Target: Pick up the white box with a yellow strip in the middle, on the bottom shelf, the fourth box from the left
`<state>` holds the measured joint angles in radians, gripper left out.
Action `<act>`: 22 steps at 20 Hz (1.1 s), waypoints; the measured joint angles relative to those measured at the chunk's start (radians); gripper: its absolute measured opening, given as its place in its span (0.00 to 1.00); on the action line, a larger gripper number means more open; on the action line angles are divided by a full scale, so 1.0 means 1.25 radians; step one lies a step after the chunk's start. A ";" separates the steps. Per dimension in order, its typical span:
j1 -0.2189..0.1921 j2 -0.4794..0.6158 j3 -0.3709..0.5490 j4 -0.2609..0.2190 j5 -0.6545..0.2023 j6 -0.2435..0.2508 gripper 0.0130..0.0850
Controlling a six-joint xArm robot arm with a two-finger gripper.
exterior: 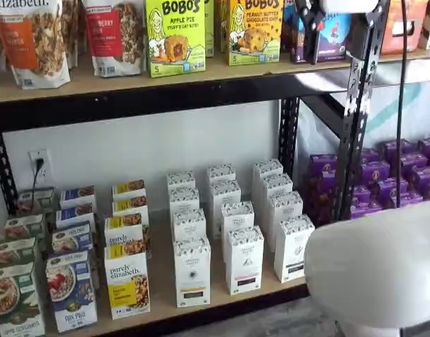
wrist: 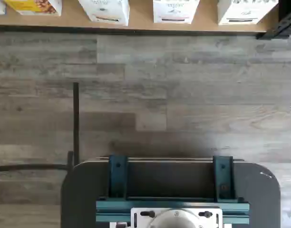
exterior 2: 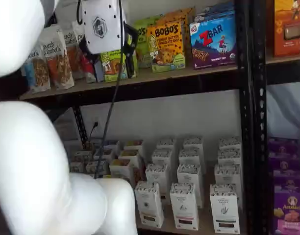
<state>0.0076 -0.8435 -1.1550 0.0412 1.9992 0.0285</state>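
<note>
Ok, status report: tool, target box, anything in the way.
Tool high by the upper shelf, open or shut unclear. White box upright, front of bottom shelf, untouched. Front clear; reddish-strip carton close beside it.

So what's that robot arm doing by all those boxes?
It is just getting started. The gripper hangs high up, level with the snack shelf, and holds nothing; whether its fingers are open is hard to tell. It is meant to fetch the white box with the yellow strip, which stands untouched at the front of the bottom shelf, between a purely elizabeth box and another white carton.
</note>
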 joint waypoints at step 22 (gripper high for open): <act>0.032 -0.027 0.147 0.023 -0.137 0.035 1.00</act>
<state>0.0476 -0.8769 -0.9718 0.0700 1.8279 0.0717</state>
